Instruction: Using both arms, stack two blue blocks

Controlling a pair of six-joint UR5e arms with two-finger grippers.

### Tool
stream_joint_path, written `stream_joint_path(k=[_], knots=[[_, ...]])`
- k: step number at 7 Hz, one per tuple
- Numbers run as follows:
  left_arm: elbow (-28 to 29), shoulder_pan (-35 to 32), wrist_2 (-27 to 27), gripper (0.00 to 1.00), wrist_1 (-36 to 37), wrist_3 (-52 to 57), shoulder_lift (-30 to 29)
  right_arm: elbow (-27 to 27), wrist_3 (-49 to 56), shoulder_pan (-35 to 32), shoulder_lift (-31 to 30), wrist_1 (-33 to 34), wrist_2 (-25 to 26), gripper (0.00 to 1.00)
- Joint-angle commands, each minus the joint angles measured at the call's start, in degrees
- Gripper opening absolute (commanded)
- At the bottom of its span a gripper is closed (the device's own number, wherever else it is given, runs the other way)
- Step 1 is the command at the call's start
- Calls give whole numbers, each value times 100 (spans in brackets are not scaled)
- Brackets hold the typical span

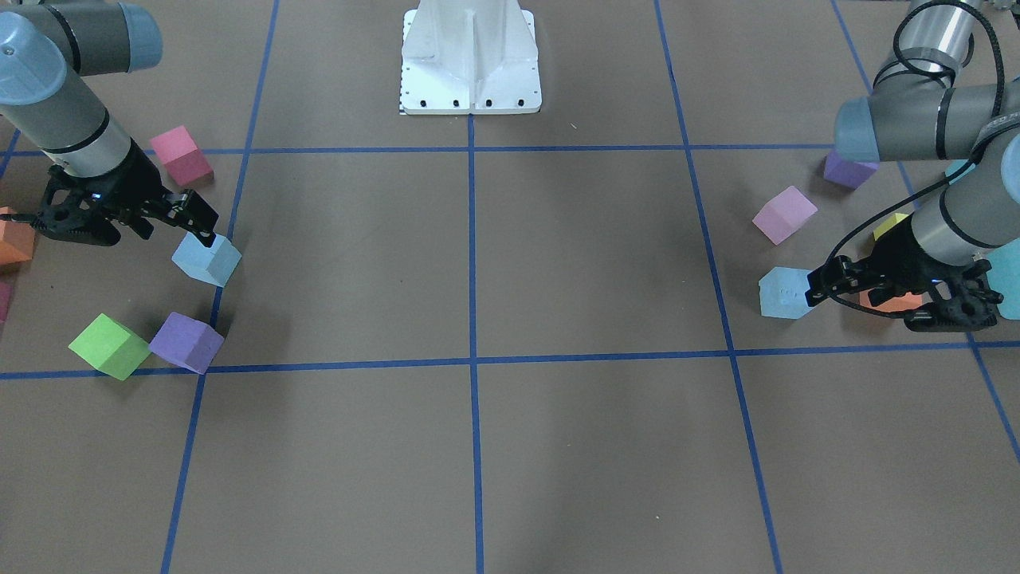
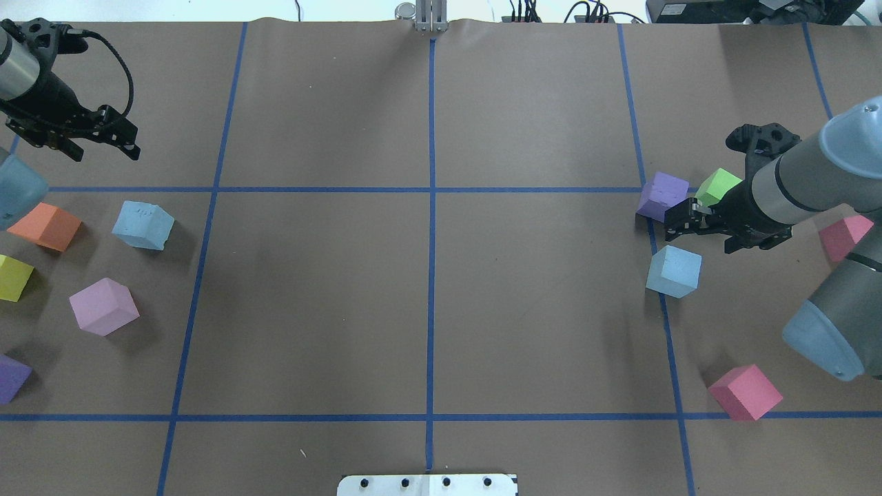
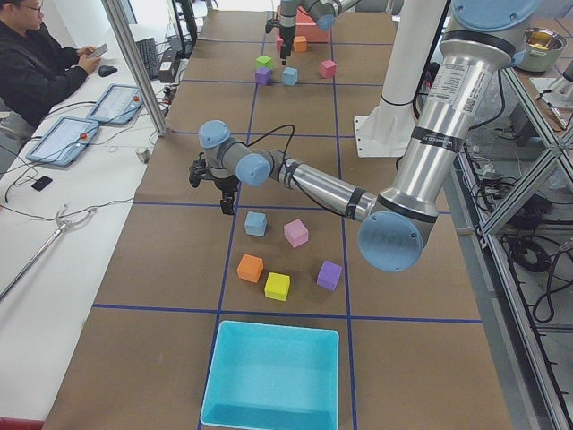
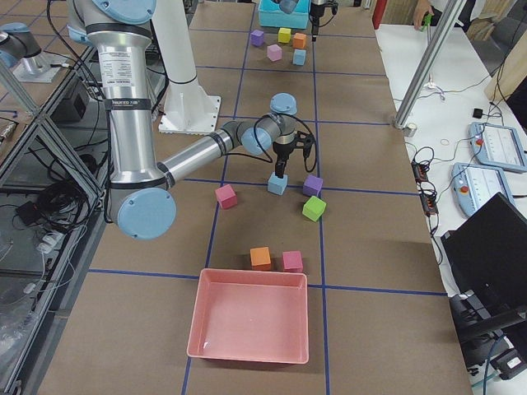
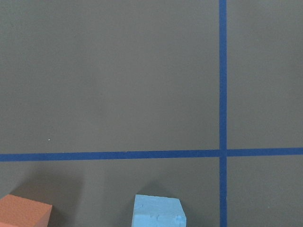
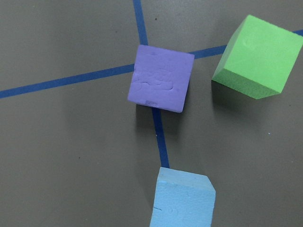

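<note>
As I judge it, the step in hand is to pick one block with each arm. The right gripper (image 2: 699,234) is wide and empty, low over the blue block on the right (image 2: 674,271), which lies far out to the right of the white base (image 2: 427,484). The left gripper (image 2: 103,150) is also wide and empty. It hangs higher and seems farther from the base than the blue block on the left (image 2: 142,224).

The right block sits turned against the tape lines (image 2: 431,207); the left one is nearly square to them. I think each wrist must line up so the fingers face two flat sides, then descend straight and close gently on the soft foam. The purple cube (image 6: 161,78) is near the right block, on its side away from the base, so I must keep the fingers clear of it.
</note>
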State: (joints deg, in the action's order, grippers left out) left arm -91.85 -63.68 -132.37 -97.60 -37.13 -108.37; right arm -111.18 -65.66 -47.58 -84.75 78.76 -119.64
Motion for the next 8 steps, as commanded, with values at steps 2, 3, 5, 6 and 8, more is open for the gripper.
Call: stream_joint_path(k=[2, 3, 5, 6, 8], knots=[[9, 49, 0, 100, -49, -111, 62, 280, 1, 178, 186, -1, 116, 100], [9, 75, 0, 100, -40, -119, 62, 299, 18, 231, 187, -1, 160, 100], [9, 93, 0, 100, -40, -198, 62, 386, 80, 249, 178, -45, 178, 100], [0, 110, 18, 100, -49, -225, 70, 578, 71, 275, 178, -297, 204, 100], [17, 259, 246, 100, -345, -303, 280, 659, 71, 293, 170, -458, 213, 100]])
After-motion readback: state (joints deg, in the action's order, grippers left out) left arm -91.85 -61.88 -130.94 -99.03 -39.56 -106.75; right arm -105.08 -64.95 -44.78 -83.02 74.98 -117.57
